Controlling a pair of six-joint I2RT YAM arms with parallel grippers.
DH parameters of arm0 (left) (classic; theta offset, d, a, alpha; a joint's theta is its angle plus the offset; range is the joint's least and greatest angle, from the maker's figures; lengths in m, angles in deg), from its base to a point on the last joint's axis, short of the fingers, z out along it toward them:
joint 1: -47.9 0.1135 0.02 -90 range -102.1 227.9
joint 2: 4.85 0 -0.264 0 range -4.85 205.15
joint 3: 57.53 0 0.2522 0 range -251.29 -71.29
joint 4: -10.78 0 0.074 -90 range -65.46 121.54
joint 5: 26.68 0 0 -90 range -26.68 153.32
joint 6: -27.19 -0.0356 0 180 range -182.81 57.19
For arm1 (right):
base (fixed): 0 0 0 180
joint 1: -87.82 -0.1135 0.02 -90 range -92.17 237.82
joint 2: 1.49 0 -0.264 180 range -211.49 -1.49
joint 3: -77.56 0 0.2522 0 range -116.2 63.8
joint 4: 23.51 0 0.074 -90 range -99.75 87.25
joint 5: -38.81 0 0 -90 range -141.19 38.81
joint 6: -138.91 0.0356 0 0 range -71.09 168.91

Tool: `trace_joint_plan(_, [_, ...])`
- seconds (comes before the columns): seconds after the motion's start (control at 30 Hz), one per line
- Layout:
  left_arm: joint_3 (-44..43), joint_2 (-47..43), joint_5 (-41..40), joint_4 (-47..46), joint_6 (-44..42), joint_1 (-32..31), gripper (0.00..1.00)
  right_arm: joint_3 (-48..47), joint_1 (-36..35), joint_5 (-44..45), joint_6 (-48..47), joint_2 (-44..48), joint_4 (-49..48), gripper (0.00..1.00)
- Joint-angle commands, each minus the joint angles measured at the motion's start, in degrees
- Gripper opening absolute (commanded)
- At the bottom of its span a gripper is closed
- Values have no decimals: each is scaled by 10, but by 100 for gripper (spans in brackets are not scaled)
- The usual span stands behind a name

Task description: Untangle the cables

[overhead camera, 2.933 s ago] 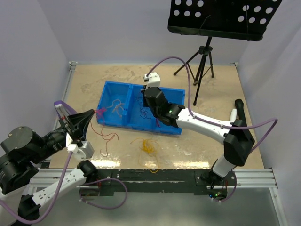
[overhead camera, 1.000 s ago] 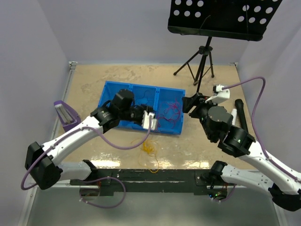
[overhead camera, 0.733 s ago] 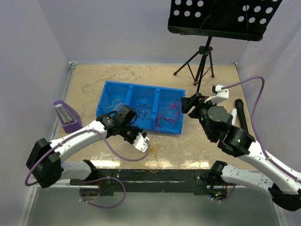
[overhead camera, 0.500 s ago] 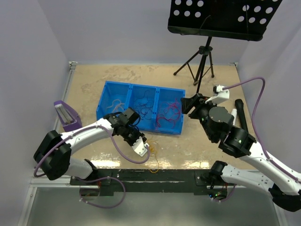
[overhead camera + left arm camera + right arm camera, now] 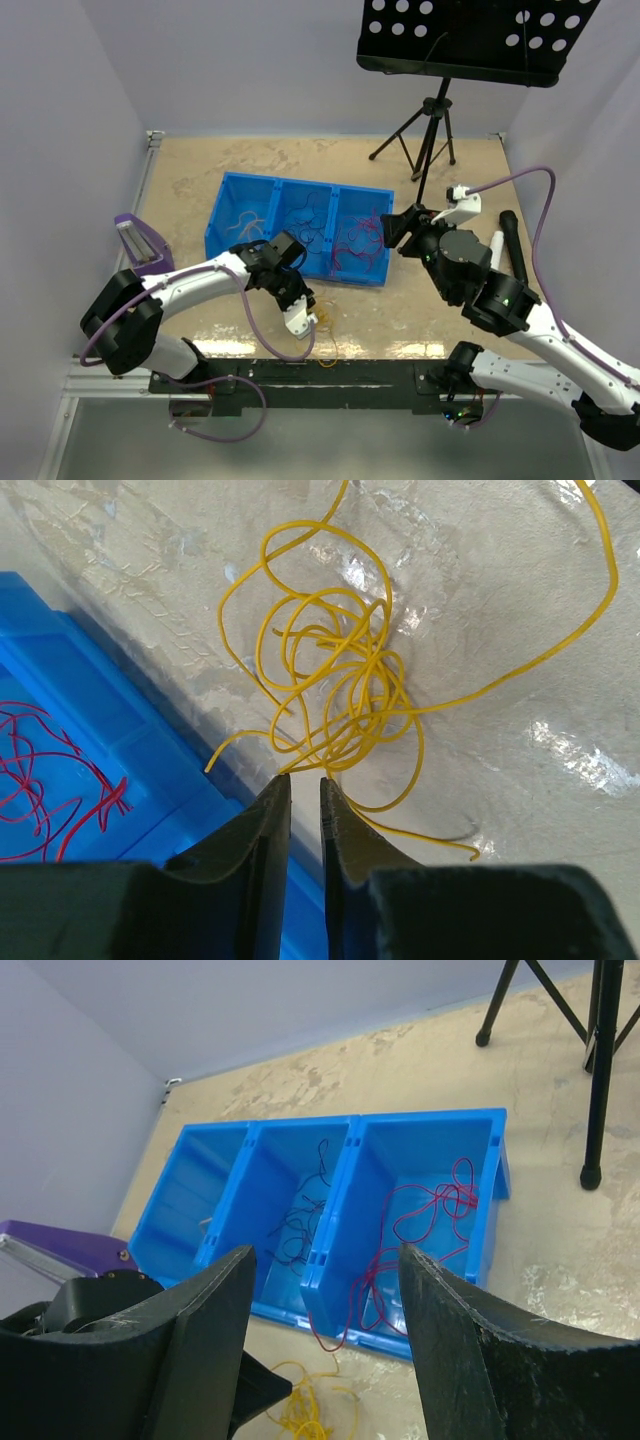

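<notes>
**Resting on a mottled desk, a yellow cable at the left fingers' tips**

Pale lilac walls (image 5: 250, 60) close in a sandy, blotched desk (image 5: 250, 160), which is glossy and wrinkled where the light catches it. The left fingers (image 5: 305, 780) are low over its near part, nearly together with a thin slit between them. The yellow cable (image 5: 340, 680) lies in a loose knot just ahead of them, and strands run to their tips. Whether any strand is pinched cannot be told.

Beyond those fingers sits a blue three-compartment bin (image 5: 110, 740). The right fingers (image 5: 325, 1255) hang spread wide and hold nothing. Ahead of and below them, the bin's nearest compartment holds a red cable (image 5: 420, 1210), and the middle compartment holds a dark cable (image 5: 300, 1225).

A black perforated music stand (image 5: 470, 35) on a tripod (image 5: 430, 130) stands beyond the right fingers. A purple object (image 5: 140, 240) sits on the desk well to the left of the left fingers.
</notes>
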State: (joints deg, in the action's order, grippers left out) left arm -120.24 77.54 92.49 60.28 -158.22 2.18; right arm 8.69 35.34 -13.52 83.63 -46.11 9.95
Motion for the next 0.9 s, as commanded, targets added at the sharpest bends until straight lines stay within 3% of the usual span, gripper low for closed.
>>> trace_joint_plan(0.0, [-16,0,12,-7,-28,-8,23,3,0,-13,-7,2,-19,63])
trace_joint_plan(0.47, [-50,4,26,28,-28,-12,29,3,0,-16,-15,-3,-24,63])
trace_joint_plan(0.7, [-24,12,-4,87,-126,-22,31,-2,0,-10,-16,-1,-19,63])
trace_joint_plan(0.87, [-21,19,-15,48,-130,-21,28,-4,0,-8,-17,4,-15,63])
